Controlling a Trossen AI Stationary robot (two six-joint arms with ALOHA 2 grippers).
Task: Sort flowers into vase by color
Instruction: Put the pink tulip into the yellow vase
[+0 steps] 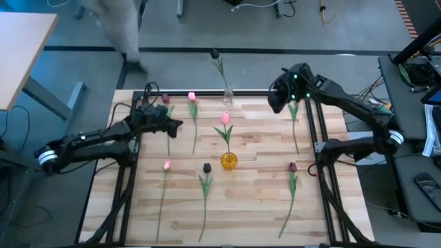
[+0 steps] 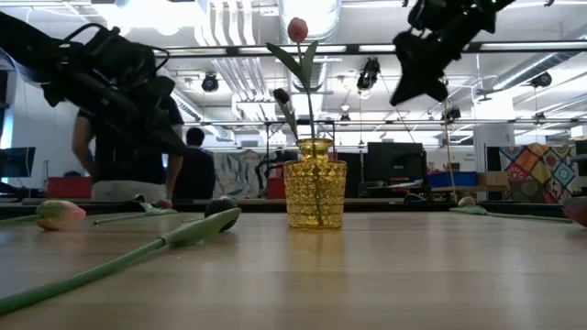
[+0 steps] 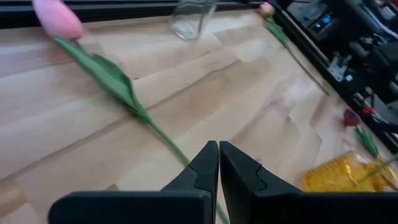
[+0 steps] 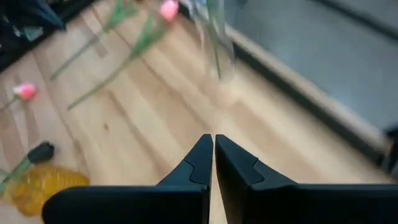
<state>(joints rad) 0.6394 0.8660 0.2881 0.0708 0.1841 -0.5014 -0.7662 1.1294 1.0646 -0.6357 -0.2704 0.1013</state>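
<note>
High view: wooden bench [image 1: 262,200] with two vases. The yellow vase [image 1: 229,161] stands near centre and holds one pink tulip [image 1: 225,119]; the clear glass vase [image 1: 227,96] stands at the 12 o'clock edge and holds one dark tulip [image 1: 215,54]. Judgement: one vase per colour, so the sort is started but mostly undone.

Count of loose flowers lying on the bench:
- Pink heads, three: one at 11 o'clock [image 1: 191,97], one at 8 o'clock [image 1: 167,165], one at 2 o'clock under the right arm [image 1: 294,110] (head hidden here; pink in the left wrist view).
- Dark heads, three: one at 10 o'clock beside the left arm [image 1: 165,100], one just at 7 o'clock of the yellow vase [image 1: 206,167], one at 4 o'clock [image 1: 292,167].
Total eight tulips, two placed and six left. They lie well apart, stems roughly parallel; probably so each can be picked singly.

Left gripper [image 1: 176,127] hovers at 10 o'clock, fingers [image 3: 205,168] pressed together, nothing between them. Right gripper [image 1: 275,103] hangs above the bench at 1 o'clock, well to the right of the glass vase; fingers [image 4: 200,163] closed tight, empty. In the low view both arms are raised clear of the bench top.
</note>
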